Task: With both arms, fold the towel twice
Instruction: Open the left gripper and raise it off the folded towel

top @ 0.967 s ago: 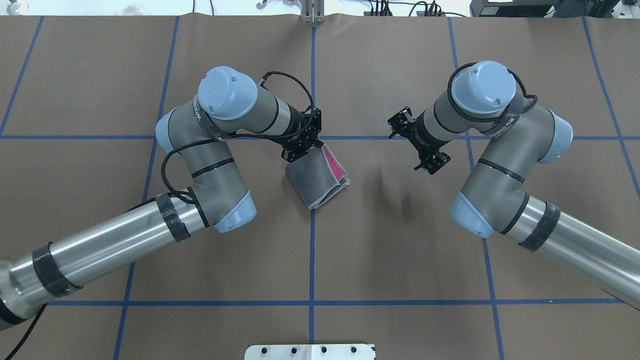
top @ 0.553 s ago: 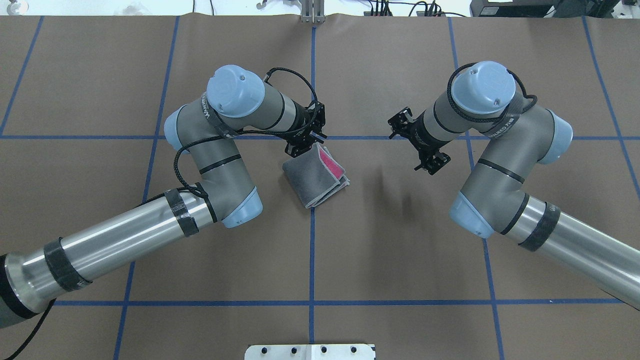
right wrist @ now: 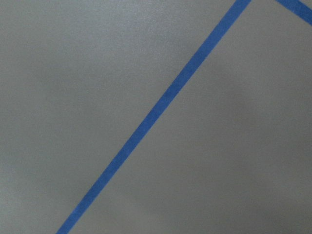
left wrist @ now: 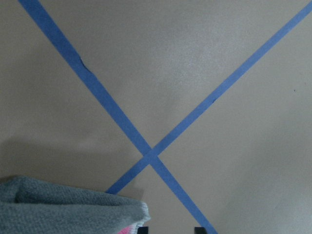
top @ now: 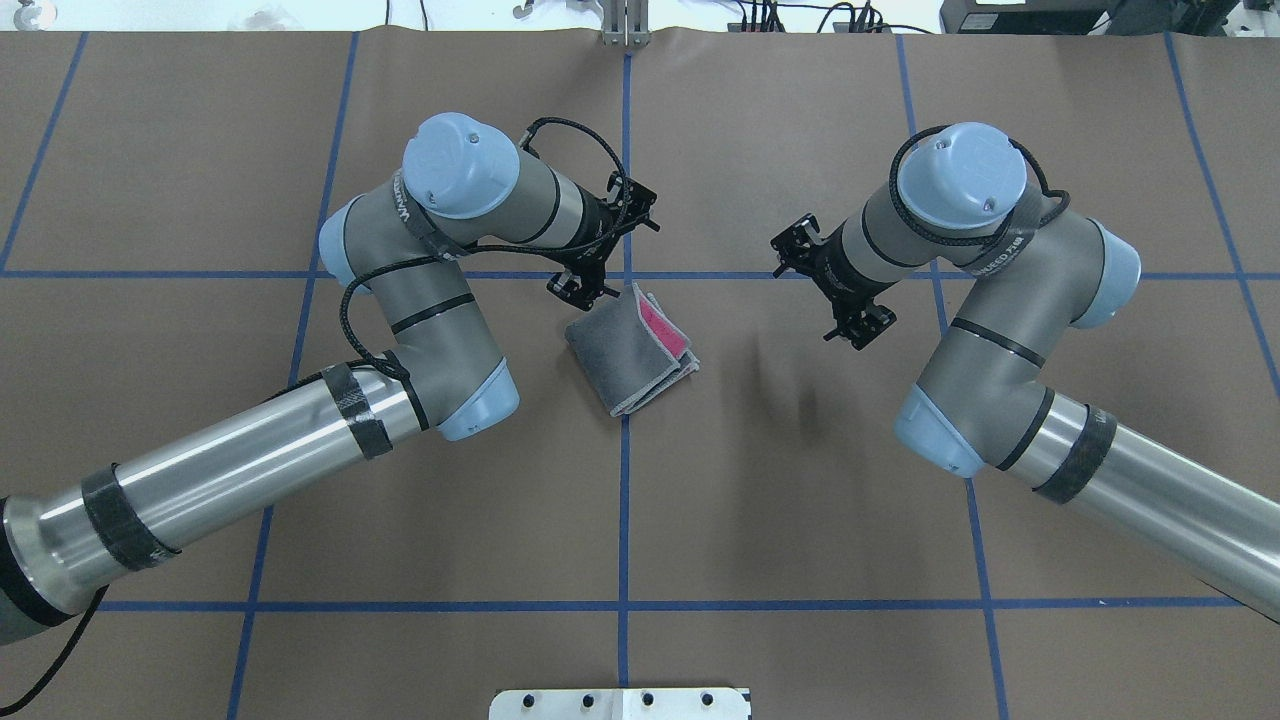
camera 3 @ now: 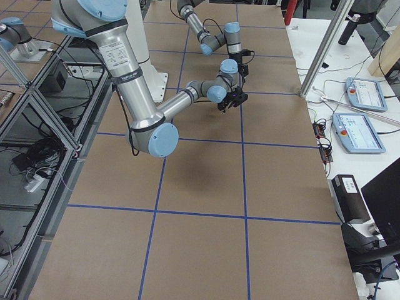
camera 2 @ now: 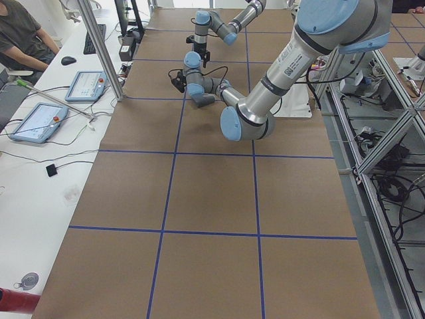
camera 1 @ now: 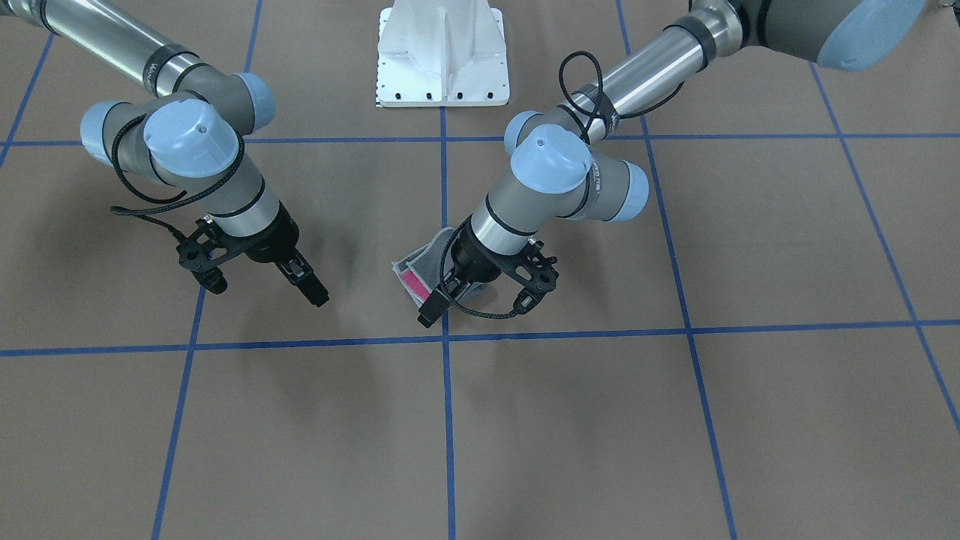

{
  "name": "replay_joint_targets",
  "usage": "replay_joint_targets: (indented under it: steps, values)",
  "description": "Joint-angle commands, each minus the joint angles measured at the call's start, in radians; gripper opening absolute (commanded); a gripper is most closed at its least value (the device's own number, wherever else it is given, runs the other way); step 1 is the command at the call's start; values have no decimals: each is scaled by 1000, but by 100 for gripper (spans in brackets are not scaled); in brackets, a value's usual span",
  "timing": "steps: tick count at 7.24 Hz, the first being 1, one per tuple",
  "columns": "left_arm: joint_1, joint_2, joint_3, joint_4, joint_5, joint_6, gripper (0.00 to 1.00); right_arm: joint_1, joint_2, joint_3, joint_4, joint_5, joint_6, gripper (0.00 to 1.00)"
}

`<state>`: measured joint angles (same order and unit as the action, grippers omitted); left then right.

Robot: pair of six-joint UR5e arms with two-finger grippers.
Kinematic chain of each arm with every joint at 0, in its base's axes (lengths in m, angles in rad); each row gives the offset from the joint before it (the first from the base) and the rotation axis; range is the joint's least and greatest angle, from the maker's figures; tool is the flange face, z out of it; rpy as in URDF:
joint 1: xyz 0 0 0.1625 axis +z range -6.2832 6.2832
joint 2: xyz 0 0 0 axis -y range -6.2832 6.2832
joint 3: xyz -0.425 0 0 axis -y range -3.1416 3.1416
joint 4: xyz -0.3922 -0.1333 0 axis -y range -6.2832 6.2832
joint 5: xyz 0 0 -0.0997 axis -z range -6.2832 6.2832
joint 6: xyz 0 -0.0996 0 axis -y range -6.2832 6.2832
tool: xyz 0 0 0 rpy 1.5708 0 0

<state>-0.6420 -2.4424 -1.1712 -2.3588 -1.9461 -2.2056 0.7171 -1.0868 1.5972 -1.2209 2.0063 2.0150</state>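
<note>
The towel (top: 628, 352) lies folded near the table's middle, dark grey outside with a pink strip (top: 662, 325) showing at its right edge. The front-facing view shows the towel (camera 1: 421, 268) partly behind my left wrist. My left gripper (camera 1: 427, 313) hangs just past the towel's far corner, off the cloth, and holds nothing. In the left wrist view its two fingertips (left wrist: 142, 229) stand apart, with the towel's corner (left wrist: 73, 209) at lower left. My right gripper (camera 1: 315, 291) hovers over bare table to the towel's right, empty. Its tips do not show in the right wrist view.
Blue tape lines (top: 626, 480) grid the brown table cover. The white pedestal base (camera 1: 442, 52) sits at the robot's edge. Beyond the far edge, tablets (camera 2: 36, 123) and a seated person (camera 2: 23, 33) are at a white bench.
My left gripper has let go of the towel's far corner and moved slightly away toward the far side. The towel stays folded. The right arm has barely shifted.
</note>
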Motion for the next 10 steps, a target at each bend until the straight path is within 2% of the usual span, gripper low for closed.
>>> replay_joint_targets:
  steps: [1,3,10]
  values:
    - [7,34,-24,-20,-4,-5,100,-8,18,1,3,-4,11,100]
    - [25,54,-18,-68,-1,-14,100,-11,19,1,3,-4,10,100]
    - [48,63,21,-69,3,-10,100,-15,24,1,6,-1,10,100]
